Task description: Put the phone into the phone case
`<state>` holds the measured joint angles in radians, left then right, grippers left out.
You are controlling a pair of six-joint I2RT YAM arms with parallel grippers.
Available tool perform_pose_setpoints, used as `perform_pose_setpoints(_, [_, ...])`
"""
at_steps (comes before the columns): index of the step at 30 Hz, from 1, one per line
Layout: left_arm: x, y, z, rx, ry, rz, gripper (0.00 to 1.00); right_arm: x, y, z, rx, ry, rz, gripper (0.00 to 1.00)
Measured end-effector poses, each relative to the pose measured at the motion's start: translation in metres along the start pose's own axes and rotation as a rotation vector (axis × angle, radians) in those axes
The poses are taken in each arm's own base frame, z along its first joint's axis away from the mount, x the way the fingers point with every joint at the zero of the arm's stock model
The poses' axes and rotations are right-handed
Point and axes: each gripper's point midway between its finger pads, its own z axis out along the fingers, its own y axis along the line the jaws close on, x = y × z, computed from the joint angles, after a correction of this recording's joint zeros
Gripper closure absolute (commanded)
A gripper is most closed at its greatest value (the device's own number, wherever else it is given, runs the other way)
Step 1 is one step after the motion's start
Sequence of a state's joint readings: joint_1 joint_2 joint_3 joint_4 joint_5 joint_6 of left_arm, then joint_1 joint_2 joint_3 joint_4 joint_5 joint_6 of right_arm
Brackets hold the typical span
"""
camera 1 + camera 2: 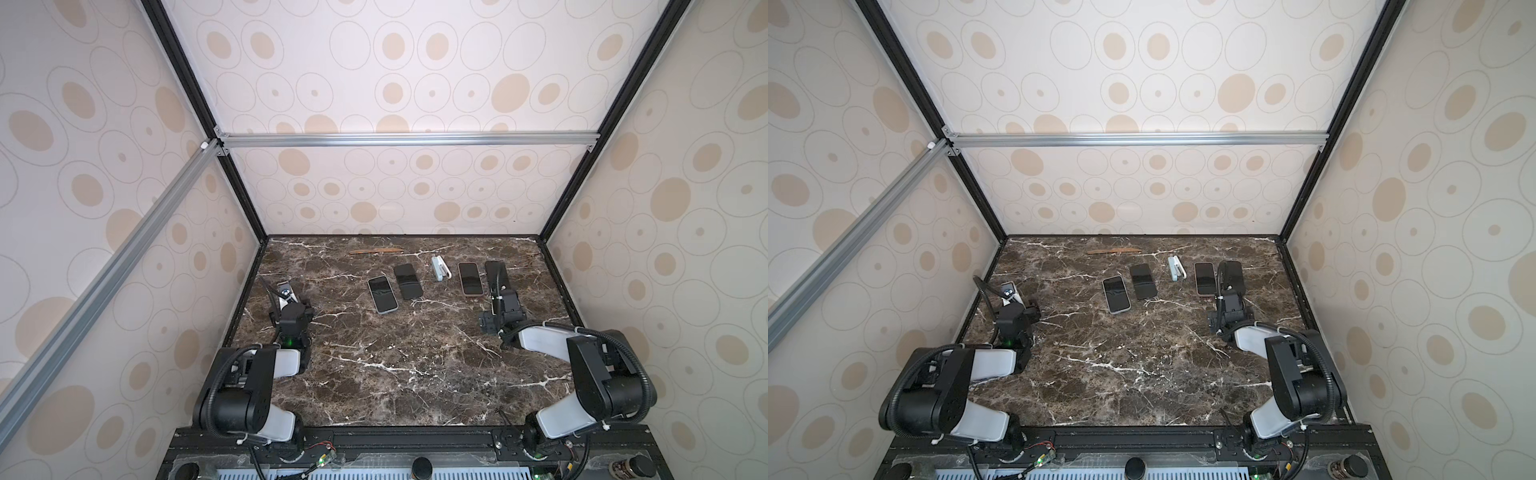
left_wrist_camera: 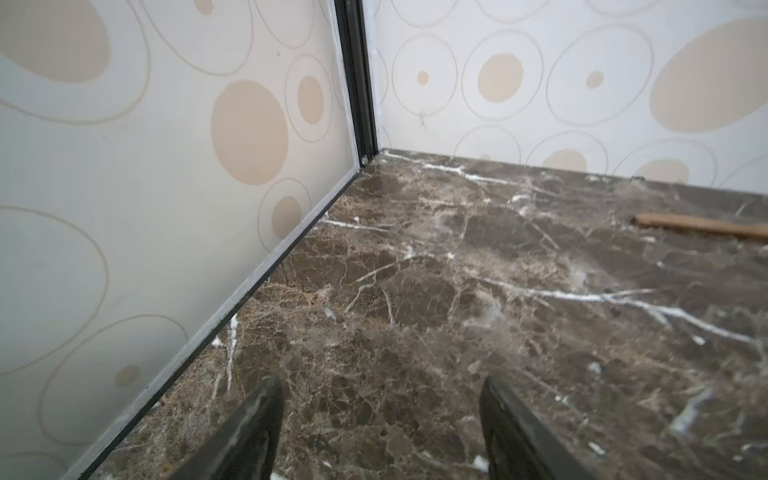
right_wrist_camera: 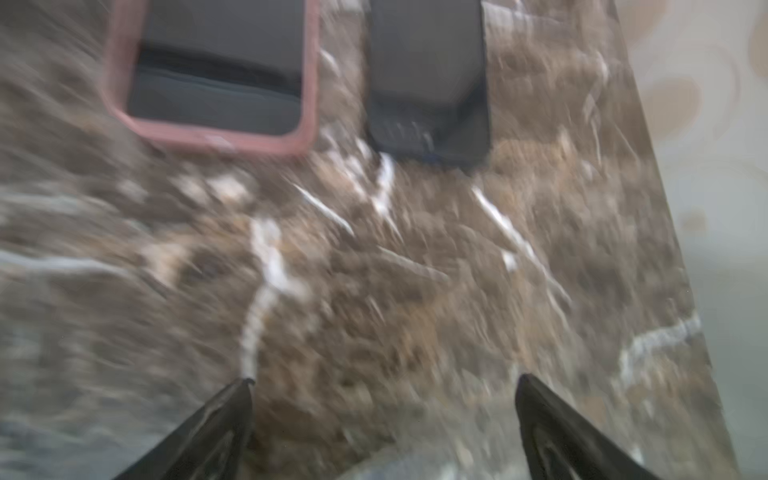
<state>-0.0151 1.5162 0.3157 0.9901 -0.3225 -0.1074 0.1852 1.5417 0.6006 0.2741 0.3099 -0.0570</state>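
R gripper [image 3: 386, 380] spread wide, empty, nearer arm: black rectangular slab [image 3: 428, 83] at 12 o'clock, long axis 12–6; pink-rimmed phone [image 3: 212, 75] at 11. L gripper [image 2: 382, 382] also spread, well apart.

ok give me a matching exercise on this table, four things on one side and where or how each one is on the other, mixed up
Things:
1. wooden stick
2. pink-rimmed phone
3. light-rimmed phone
4. left gripper

Place or state:
A. leftmost in the row of flat devices
B. fingers apart, over the bare marble table by the left wall
C. lying alone near the back wall
D. just right of the small white gadget

Pairs: 1-C, 2-D, 3-A, 4-B
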Motion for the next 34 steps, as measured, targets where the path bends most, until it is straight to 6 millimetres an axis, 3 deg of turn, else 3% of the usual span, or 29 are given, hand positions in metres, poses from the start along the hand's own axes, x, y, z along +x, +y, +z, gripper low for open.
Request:
perform_pose_setpoints(5, [0.012, -0.024, -0.014, 0.17, -0.049, 0.022, 0.18, -0.03, -0.008, 0.004, -0.108, -0.127, 0.08, 0.0])
perform_pose_setpoints(8, [0.006, -0.026, -0.017, 0.192, -0.084, 0.02, 0.01, -0.033, -0.016, 0.002, -0.154, -0.192, 0.125, 0.01])
perform_pose_setpoints(11, [-0.005, -0.028, -0.019, 0.2, -0.129, 0.013, 0.01, -0.019, -0.005, -0.007, -0.218, -0.275, 0.123, 0.01])
perform_pose_setpoints(14, [-0.01, -0.028, -0.02, 0.204, -0.149, 0.007, 0.0, 0.011, 0.006, -0.008, -0.253, -0.233, 0.116, 0.0])
perform_pose_setpoints(21, [-0.012, -0.029, -0.02, 0.207, -0.158, 0.005, 0.0, -0.03, -0.015, -0.005, -0.165, -0.318, 0.172, 0.0])
perform_pose_setpoints(34, [-0.012, -0.03, -0.02, 0.21, -0.158, 0.008, 0.0, -0.029, -0.018, -0.004, -0.148, -0.311, 0.18, 0.0])
